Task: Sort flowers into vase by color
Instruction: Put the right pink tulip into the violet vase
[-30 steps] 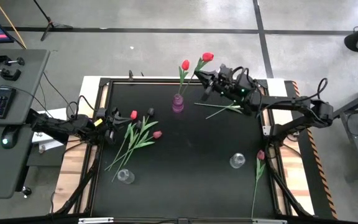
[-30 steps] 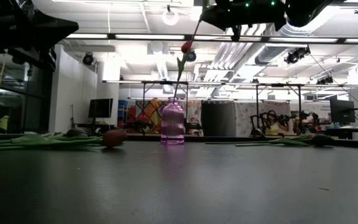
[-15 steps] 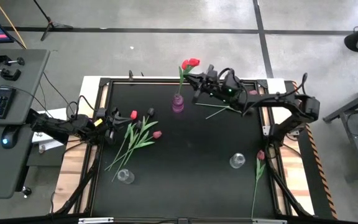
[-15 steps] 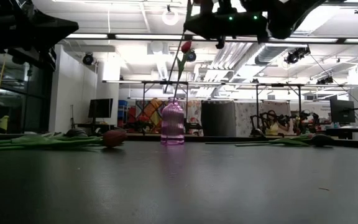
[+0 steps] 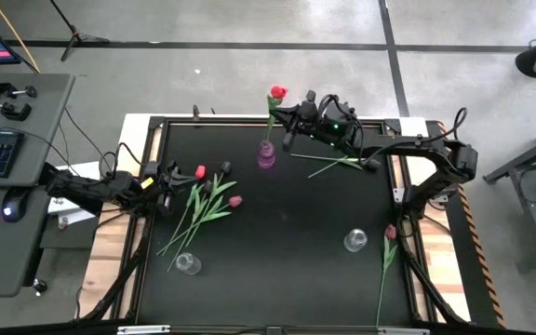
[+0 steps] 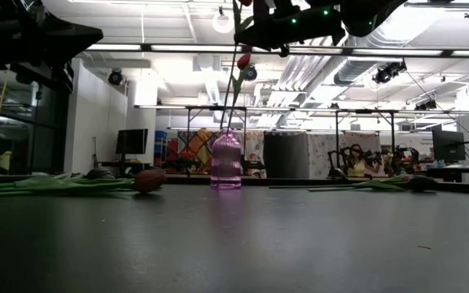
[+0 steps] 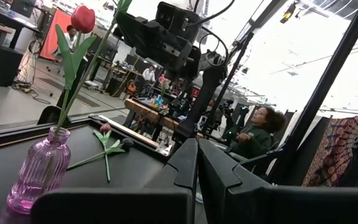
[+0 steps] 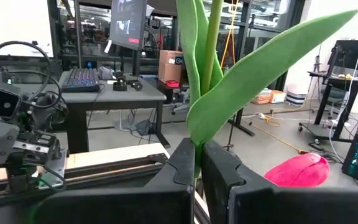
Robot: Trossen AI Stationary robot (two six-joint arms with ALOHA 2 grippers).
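- A purple vase (image 5: 266,155) stands upright near the table's (image 5: 287,270) far edge, one red tulip (image 7: 82,18) already in it, the stem rising straight from its neck.
- Above that vase the right gripper (image 5: 289,119) hangs high, jaws shut on the green stem of a second tulip (image 8: 211,56); its red head (image 5: 278,93) shows just past the vase, beyond the table's far edge, and whether the stem's foot has reached the neck cannot be told.
- Right of the vase, on the tabletop, lie two loose flowers (image 5: 335,163) with their stems crossing.
- Left of the vase and nearer the front, a bunch of tulips (image 5: 205,197) lies fanned out, red, pink and dark heads toward the vase.
- The left gripper (image 5: 170,177) waits beside that bunch, jaws closed on nothing.
- A clear vase (image 5: 187,264) stands in front of the bunch, holding no flower.
- Another clear vase (image 5: 355,242) stands far to the right and front of the purple one, also holding none; a pink tulip (image 5: 388,251) lies just beside it, the stem running toward the front edge.
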